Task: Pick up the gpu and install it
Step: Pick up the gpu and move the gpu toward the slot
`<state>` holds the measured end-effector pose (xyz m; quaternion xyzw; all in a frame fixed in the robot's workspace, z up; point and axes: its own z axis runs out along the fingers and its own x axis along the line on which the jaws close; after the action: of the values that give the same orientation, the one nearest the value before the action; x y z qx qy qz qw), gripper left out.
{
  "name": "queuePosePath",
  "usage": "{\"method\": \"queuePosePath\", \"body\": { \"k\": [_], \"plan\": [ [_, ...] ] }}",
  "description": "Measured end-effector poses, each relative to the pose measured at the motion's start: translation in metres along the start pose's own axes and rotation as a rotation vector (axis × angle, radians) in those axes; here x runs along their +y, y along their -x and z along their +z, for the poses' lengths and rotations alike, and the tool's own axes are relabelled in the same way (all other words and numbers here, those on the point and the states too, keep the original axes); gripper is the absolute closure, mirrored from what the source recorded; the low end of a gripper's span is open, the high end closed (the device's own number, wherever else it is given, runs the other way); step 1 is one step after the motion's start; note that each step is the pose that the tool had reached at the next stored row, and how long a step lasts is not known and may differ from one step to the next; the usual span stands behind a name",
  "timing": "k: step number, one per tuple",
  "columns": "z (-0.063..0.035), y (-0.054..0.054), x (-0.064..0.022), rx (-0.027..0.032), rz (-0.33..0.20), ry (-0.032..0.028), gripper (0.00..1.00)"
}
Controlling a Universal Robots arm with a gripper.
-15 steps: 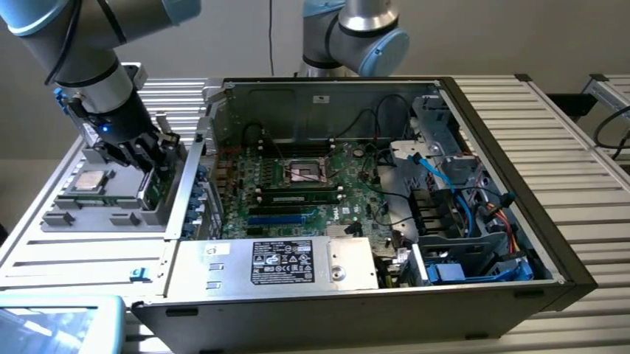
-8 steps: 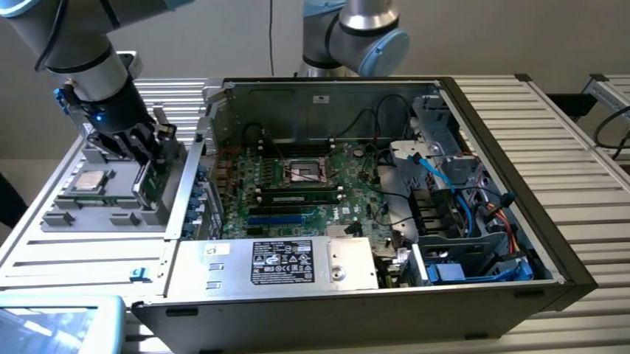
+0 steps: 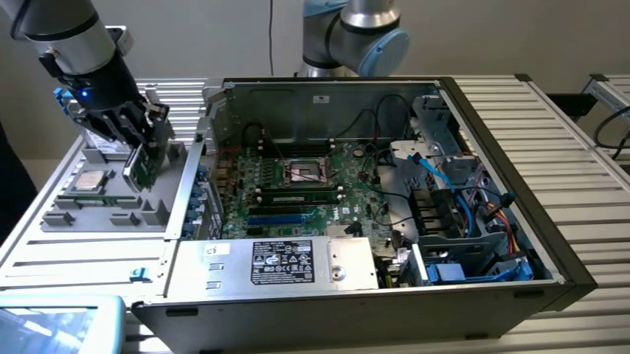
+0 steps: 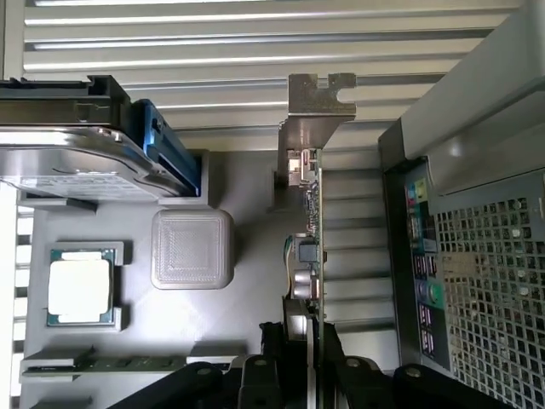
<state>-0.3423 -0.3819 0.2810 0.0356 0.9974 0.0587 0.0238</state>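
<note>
Upper left of the exterior frame: the gripper [image 3: 138,140] clamps the gpu [image 3: 138,167] (held on edge). A gray tray [image 3: 94,214] lies beneath.

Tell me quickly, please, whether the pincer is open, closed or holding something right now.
Pincer: closed on the gpu, which it holds on edge over the grey parts tray.

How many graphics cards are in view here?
1. The gpu is clamped in the gripper over the grey tray, at the exterior view's left of the computer case. Others may be hidden inside the case.
</note>
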Motion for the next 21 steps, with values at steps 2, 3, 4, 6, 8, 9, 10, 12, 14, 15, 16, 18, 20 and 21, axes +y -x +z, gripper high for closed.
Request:
{"method": "queuePosePath", "body": {
  "k": [2, 3, 4, 6, 8, 9, 10, 12, 14, 15, 16, 18, 20, 21],
  "plan": [
    [-0.0089, 0.000, 0.0010, 0.0002, 0.000, 0.0000, 0.72],
    [-0.0134, 0.000, 0.0015, 0.0004, 0.001, -0.0001, 0.72],
    [-0.0179, 0.000, 0.0020, 0.0003, 0.001, 0.0000, 0.72],
    [-0.0268, 0.000, 0.0031, 0.0004, 0.001, -0.0001, 0.72],
    [-0.0359, 0.000, 0.0040, 0.0007, 0.002, -0.0001, 0.72],
    [-0.0401, 0.000, 0.0044, 0.0013, 0.002, -0.0002, 0.72],
    [-0.0444, 0.000, 0.0047, 0.0020, 0.003, -0.0003, 0.72],
    [-0.0523, 0.001, 0.0050, 0.0044, 0.007, -0.0007, 0.72],
    [-0.0603, 0.001, 0.0049, 0.0083, 0.012, -0.0012, 0.72],
    [-0.0643, 0.001, 0.0049, 0.0104, 0.014, -0.0014, 0.72],
    [-0.0683, 0.001, 0.0049, 0.0124, 0.016, -0.0017, 0.72],
    [-0.0772, 0.002, 0.0051, 0.0163, 0.020, -0.0021, 0.72],
    [-0.0863, 0.003, 0.0053, 0.0193, 0.022, -0.0025, 0.72],
    [-0.0904, 0.004, 0.0054, 0.0208, 0.022, -0.0025, 0.72]
  ]
}}
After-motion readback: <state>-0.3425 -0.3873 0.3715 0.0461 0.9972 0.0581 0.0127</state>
